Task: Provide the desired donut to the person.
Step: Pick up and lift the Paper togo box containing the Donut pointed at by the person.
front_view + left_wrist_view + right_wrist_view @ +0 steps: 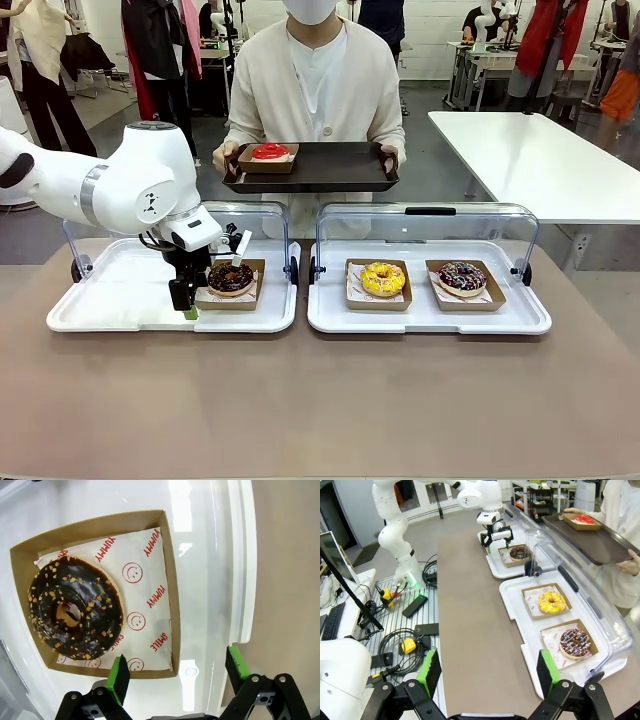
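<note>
The left gripper hangs low over the left white tray, jaws spread wide and holding nothing. 1 finger sits at the edge of the box that holds the chocolate donut; the other is over the tray's rim. I cannot tell whether a finger touches the box. The right gripper is also wide open and empty, above the table. The person holds a dark tray carrying a red donut. A yellow donut and a sprinkled donut sit on the right tray.
</note>
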You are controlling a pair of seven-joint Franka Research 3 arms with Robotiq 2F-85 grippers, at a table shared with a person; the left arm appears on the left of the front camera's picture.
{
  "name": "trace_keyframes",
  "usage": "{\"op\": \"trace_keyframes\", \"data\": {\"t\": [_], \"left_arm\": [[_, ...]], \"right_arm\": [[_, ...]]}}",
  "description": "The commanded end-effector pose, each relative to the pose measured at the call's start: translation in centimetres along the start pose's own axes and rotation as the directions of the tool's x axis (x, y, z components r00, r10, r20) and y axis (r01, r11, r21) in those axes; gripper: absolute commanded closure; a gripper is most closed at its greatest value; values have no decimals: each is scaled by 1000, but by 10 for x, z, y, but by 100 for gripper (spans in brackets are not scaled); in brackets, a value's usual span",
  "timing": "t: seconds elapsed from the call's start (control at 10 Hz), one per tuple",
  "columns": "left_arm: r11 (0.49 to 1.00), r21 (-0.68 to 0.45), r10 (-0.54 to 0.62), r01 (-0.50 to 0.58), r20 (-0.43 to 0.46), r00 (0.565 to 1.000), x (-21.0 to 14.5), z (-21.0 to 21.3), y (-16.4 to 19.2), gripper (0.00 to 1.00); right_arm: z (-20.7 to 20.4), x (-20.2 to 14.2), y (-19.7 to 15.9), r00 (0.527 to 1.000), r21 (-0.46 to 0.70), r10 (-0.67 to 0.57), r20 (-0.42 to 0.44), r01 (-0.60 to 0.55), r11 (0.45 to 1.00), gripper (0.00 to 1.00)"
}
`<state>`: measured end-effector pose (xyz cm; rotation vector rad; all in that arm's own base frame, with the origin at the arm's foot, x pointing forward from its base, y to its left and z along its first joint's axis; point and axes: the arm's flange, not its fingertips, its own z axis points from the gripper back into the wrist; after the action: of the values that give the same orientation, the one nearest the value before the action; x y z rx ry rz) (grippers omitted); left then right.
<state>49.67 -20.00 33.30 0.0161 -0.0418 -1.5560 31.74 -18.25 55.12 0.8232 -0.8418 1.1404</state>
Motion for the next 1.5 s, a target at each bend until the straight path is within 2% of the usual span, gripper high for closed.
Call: {"op": "trace_keyframes", "data": {"t": [0.0,0.2,0.3,0.4,0.5,0.6,0.7,0.8,1.0,1.4], "left_arm": [[1000,7,17,-17,-4,1000,1,-6,6,0],[1000,1,17,-17,4,1000,3,-9,10,0],[1000,9,14,-14,7,1000,3,-10,11,35],[1000,10,15,-15,7,1000,2,-9,12,54],[1000,13,19,-19,9,1000,2,-8,11,89],[1000,15,22,-22,10,1000,2,-8,10,100],[1000,15,22,-22,9,1000,1,-8,11,100],[1000,14,23,-23,7,1000,1,-8,11,80],[1000,9,20,-21,5,1000,2,-9,11,100],[1000,-26,5,-6,-11,1000,0,-5,9,100]], "right_arm": [[-1,0,0,1000,4,5,12,-5,1000,0],[-1,0,0,1000,4,5,12,-5,1000,0],[-1,0,0,1000,4,5,12,-5,1000,0],[-1,0,0,1000,4,5,12,-5,1000,0],[-1,0,0,1000,4,5,12,-5,1000,0],[-1,0,0,1000,4,5,12,-5,1000,0],[-1,0,0,1000,4,5,12,-5,1000,0],[-1,0,0,1000,4,5,12,-5,1000,0],[-1,0,0,1000,4,5,12,-5,1000,0],[-1,0,0,1000,4,5,12,-5,1000,0]]}}
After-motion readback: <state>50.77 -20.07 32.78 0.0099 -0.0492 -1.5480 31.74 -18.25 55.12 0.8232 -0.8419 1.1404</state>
